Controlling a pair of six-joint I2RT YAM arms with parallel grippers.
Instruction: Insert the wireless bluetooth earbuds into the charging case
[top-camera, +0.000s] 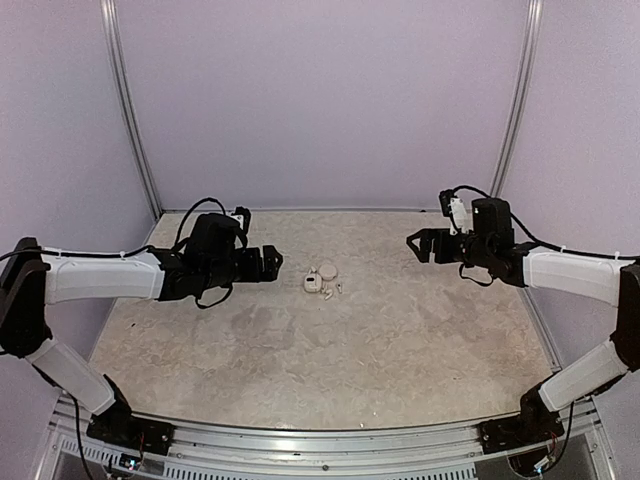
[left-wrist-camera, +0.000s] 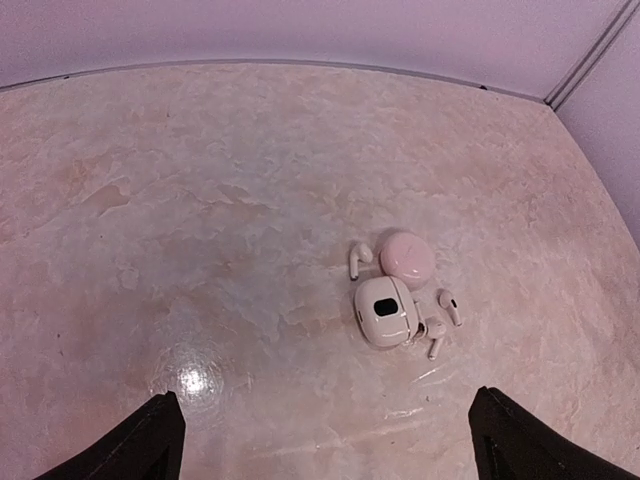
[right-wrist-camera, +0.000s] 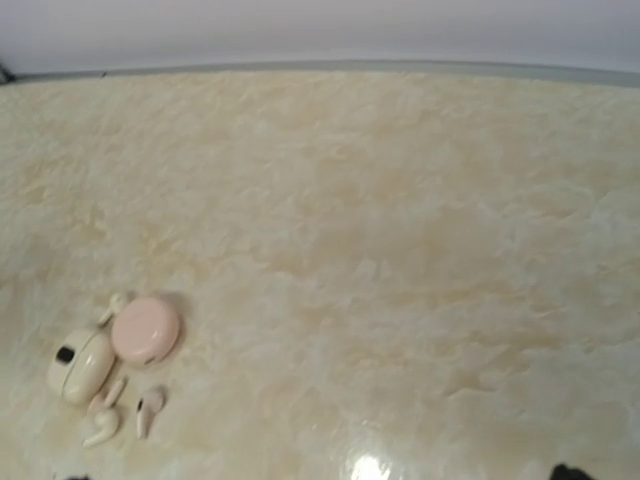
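Okay, charging case (left-wrist-camera: 385, 310) lies on the desk (top-camera: 400, 340), far-centre between the two arms, dark spot up; can't tell if the lid is shut. Round pinkish puck (left-wrist-camera: 406, 255) sits just beside it on the far side. Earbuds (left-wrist-camera: 450, 306) lie loose on the desk close around the case, one by the puck, the rest just right of the case. Left jaws stand wide open, holding nothing, well left of the case. Right jaws are wide open too, empty, well to its right
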